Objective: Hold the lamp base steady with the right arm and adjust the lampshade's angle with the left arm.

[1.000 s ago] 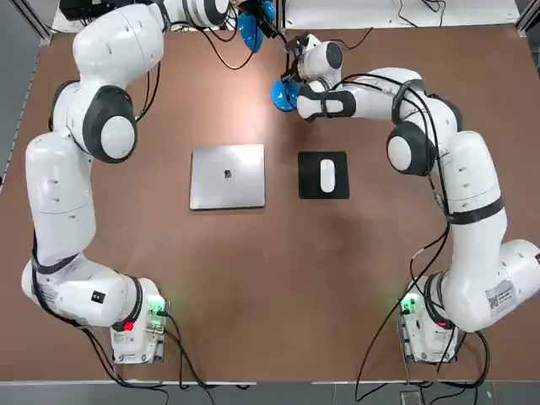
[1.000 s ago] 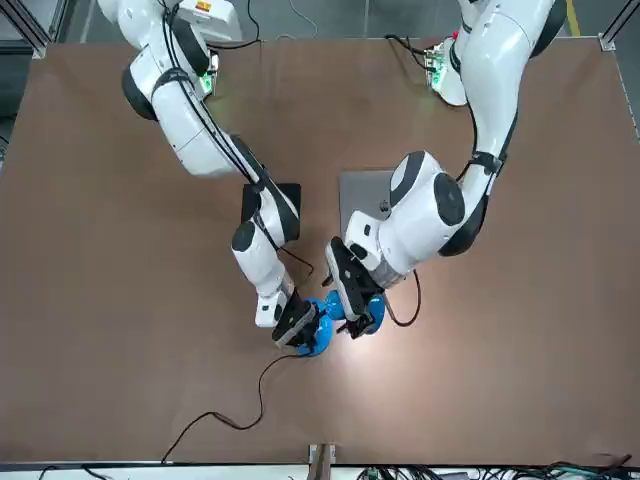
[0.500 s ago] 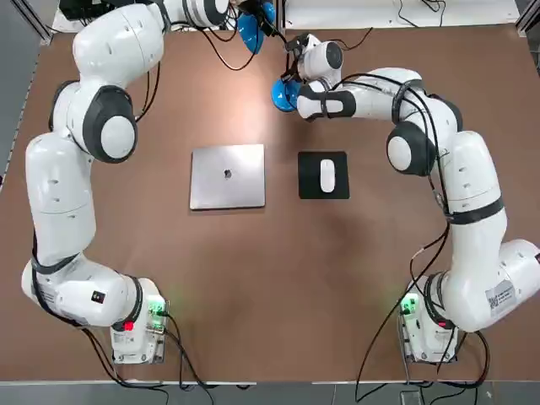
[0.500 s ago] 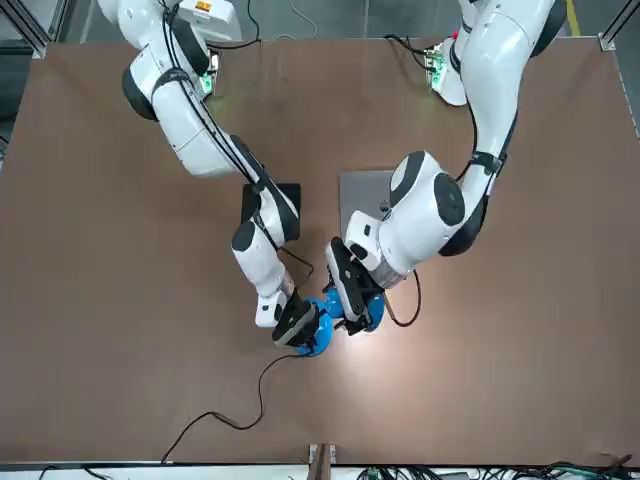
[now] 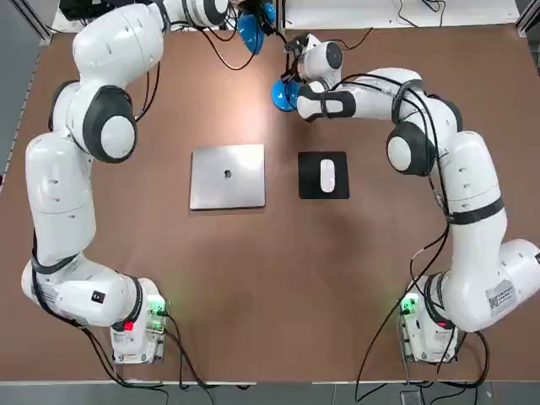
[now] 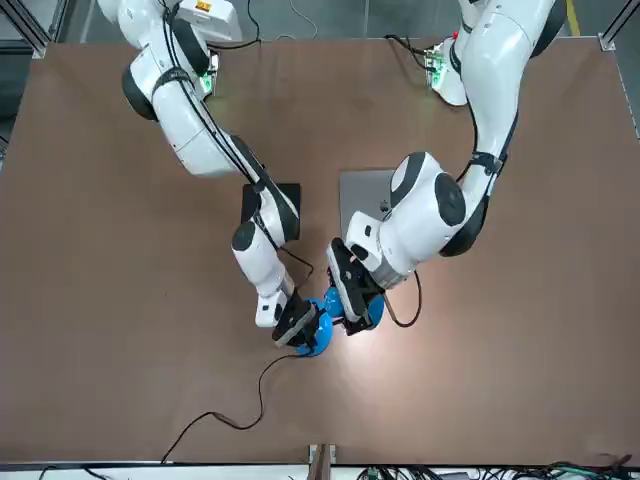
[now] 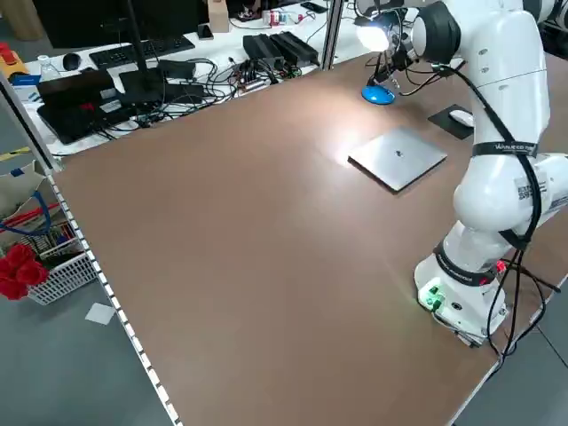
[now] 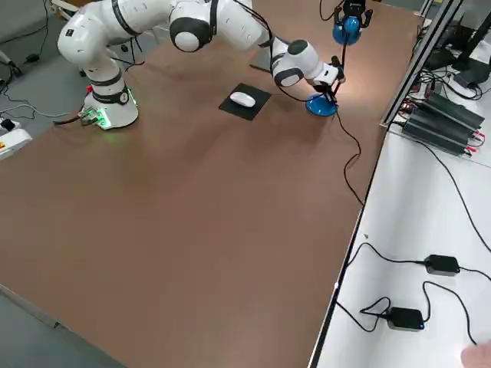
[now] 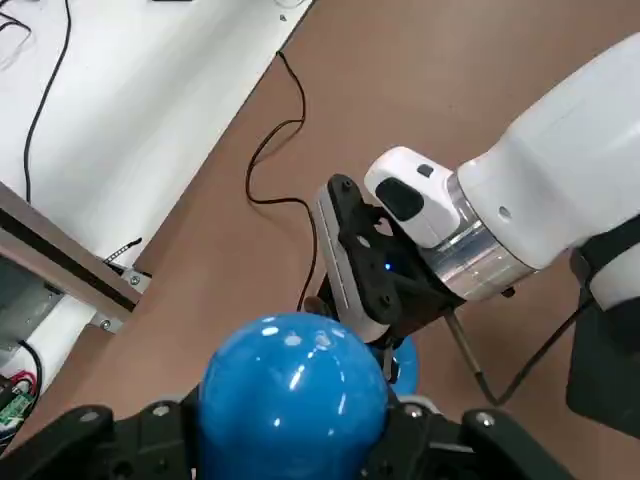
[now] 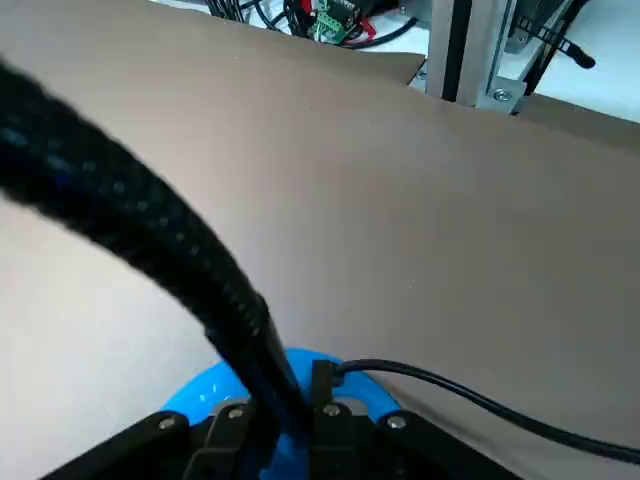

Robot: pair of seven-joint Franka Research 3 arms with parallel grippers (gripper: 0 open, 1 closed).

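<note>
The lamp base [image 5: 282, 95] is a glossy blue disc at the far middle of the table, also seen as the lamp base [image 6: 313, 340] in the front view. My right gripper [image 6: 298, 325] is down on it, its fingers [image 10: 232, 432] shut around the foot of the thin black neck [image 10: 262, 350]. The blue lampshade [image 9: 292, 385] hangs above and to the left of the base, lit. My left gripper [image 6: 350, 293] has its black fingers [image 9: 150, 440] pressed against both sides of the lampshade [image 5: 251, 31].
A closed silver laptop [image 5: 227, 175] and a white mouse [image 5: 326, 175] on a black pad [image 5: 323, 192] lie mid-table. The lamp's black cord [image 6: 235, 415] trails to the far table edge. Beyond that edge stands a white bench [image 8: 430, 253] with cables and adapters.
The left gripper's fingers have closed in on the lampshade. Both arms and the lamp stay where they were.
</note>
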